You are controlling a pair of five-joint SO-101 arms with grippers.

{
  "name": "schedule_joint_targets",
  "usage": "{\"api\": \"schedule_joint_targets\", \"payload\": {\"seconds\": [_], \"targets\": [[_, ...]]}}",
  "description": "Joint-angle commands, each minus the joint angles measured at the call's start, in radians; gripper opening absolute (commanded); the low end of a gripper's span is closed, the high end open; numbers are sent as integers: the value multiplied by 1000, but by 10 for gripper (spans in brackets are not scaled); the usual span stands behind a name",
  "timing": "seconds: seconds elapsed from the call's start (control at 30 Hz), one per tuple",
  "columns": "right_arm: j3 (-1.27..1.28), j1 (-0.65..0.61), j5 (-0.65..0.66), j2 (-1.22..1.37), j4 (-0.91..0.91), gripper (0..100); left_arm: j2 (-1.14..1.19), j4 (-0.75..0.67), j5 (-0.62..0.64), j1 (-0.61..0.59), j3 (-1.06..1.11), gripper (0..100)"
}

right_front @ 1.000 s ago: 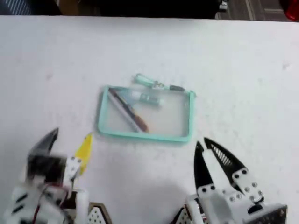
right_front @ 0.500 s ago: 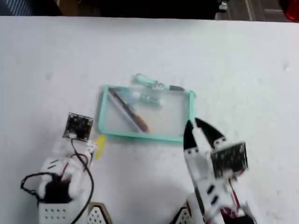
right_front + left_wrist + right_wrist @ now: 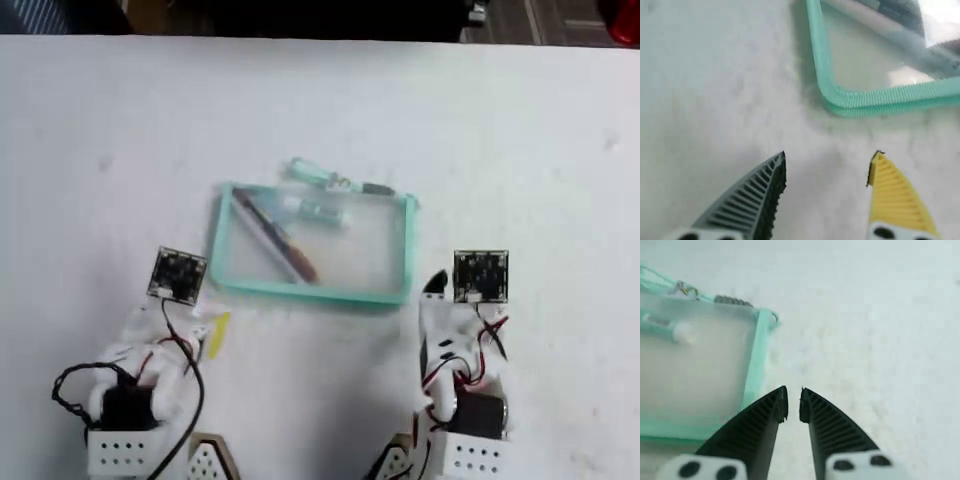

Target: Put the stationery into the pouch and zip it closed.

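The clear pouch with a teal border (image 3: 405, 250) lies flat mid-table. Inside it are a dark brown pen (image 3: 278, 242) and a white-and-teal stick (image 3: 318, 210). A teal strap and a dark zip pull (image 3: 375, 188) sit at its far edge. My left gripper (image 3: 208, 332) is open just off the pouch's near left corner (image 3: 840, 102); its grey and yellow fingers (image 3: 895, 195) hold nothing. My right gripper (image 3: 436, 285) hangs beside the pouch's near right corner. Its black fingers (image 3: 760, 420) are shut with only a thin slit between them, next to the teal side edge (image 3: 755, 365).
The white table runs wide on all sides of the pouch. Both arm bases stand at the near edge, with wires looping over them. A wrist camera board (image 3: 480, 275) sits just right of the pouch.
Both arms tipped down over the table at the pouch's near corners. The right gripper stayed nearly shut and drew slightly back from the corner. The pouch stayed put.
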Motion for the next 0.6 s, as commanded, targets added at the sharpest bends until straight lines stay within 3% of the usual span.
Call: {"api": "schedule_joint_targets", "payload": {"seconds": [0.0, 0.4, 0.47, 0.57], "targets": [[28, 33, 0, -5, 4, 39, -7, 104, 11, 1, 2, 282], [28, 30, 5, -5, 372, 39, -7, 104, 14, -5, 2, 271], [28, 30, 5, -5, 371, 39, -7, 104, 14, -5, 2, 216], [28, -4, 2, -5, 371, 38, -7, 104, 14, -4, 2, 57]]}}
